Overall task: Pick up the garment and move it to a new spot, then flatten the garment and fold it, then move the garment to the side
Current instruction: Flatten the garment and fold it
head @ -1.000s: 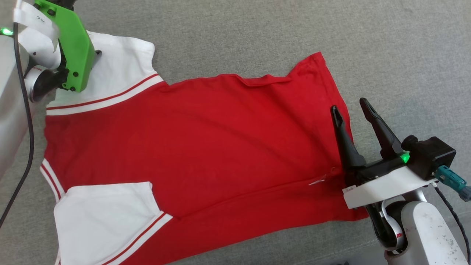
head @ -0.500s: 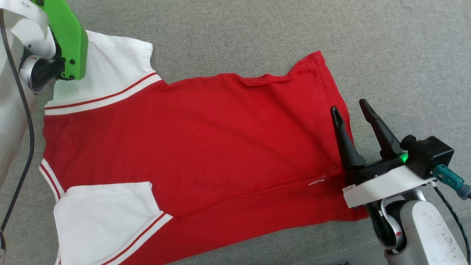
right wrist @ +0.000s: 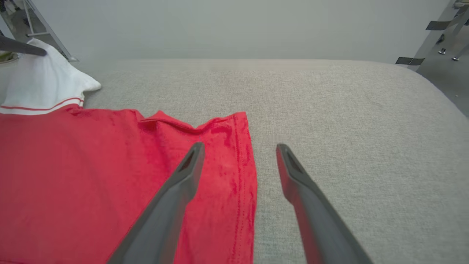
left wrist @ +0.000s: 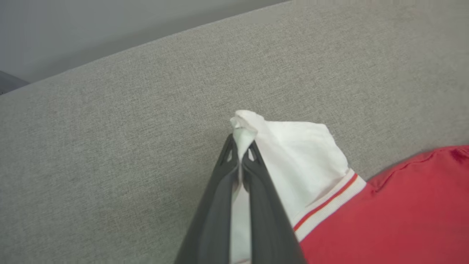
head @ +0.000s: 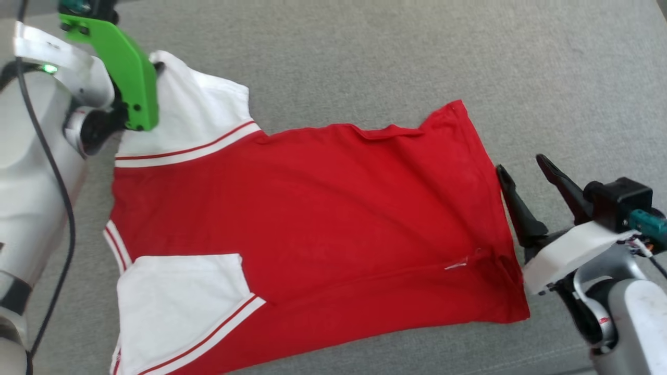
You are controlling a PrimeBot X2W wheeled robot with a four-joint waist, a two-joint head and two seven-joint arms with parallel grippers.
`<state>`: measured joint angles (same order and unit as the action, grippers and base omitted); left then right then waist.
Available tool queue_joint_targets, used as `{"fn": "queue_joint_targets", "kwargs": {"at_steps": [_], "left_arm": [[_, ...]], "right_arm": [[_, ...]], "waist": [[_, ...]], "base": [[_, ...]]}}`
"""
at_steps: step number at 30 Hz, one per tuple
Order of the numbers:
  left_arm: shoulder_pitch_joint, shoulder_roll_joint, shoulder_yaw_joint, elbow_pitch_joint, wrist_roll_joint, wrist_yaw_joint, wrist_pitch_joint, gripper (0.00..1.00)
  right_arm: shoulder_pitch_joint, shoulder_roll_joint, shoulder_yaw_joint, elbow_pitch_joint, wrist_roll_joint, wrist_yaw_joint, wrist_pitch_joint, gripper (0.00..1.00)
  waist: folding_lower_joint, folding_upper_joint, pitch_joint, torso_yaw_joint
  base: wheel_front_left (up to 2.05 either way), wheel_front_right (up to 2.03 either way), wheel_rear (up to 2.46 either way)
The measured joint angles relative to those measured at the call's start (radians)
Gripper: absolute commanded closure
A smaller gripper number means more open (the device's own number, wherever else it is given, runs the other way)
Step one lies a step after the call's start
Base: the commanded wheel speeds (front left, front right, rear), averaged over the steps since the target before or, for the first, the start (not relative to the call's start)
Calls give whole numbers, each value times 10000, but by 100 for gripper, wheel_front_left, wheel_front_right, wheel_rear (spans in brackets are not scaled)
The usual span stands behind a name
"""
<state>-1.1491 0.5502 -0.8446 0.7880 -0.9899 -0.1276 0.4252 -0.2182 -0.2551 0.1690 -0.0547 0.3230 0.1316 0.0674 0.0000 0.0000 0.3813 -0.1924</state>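
Head view: garment [head: 312, 208] flat on grey cushion [head: 391, 47], long axis left-right, hem [head: 482, 146] at right. Left wrist view: left gripper [left wrist: 240, 161] clamped on far white sleeve [left wrist: 300, 154]. Right wrist view: right gripper [right wrist: 240, 146] spread wide astride the hem, gripping nothing; nearer arm for that end.

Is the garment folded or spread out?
Partly folded: the garment lies with its near side folded in; the left gripper pinches its far sleeve.
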Motion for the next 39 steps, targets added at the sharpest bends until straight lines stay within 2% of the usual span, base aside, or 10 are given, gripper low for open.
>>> {"fn": "queue_joint_targets", "kwargs": {"at_steps": [5,9,15,19,28,39], "left_arm": [[640,-23,40,-1005,-105,291,-209,100],[1277,186,44,-2236,-242,633,-211,100],[2283,767,224,-4579,-502,1559,-351,100],[2752,1087,320,-6077,-575,2046,-341,100],[3196,1682,353,-8123,-556,2824,-146,100],[3240,1814,349,-8730,-460,2995,-150,100]], "right_arm": [[-489,-867,12,0,326,-2,2209,0],[-1220,-1555,295,138,717,-2,3871,0],[-2734,-2470,1229,1011,1636,-2,5534,0],[-3589,-2801,1649,1766,2113,-2,6261,0],[-4932,-3149,2399,3262,2290,-2,7043,0],[-5649,-3421,3452,4171,2510,-2,6660,0]], "waist": [[0,0,-364,501],[0,0,-555,932],[0,0,-627,1548],[0,0,-519,1883],[0,0,-17,2393],[0,0,571,2822]], "base": [[0,0,0],[0,0,0],[0,0,0],[0,0,0],[0,0,0],[0,0,0]]}}
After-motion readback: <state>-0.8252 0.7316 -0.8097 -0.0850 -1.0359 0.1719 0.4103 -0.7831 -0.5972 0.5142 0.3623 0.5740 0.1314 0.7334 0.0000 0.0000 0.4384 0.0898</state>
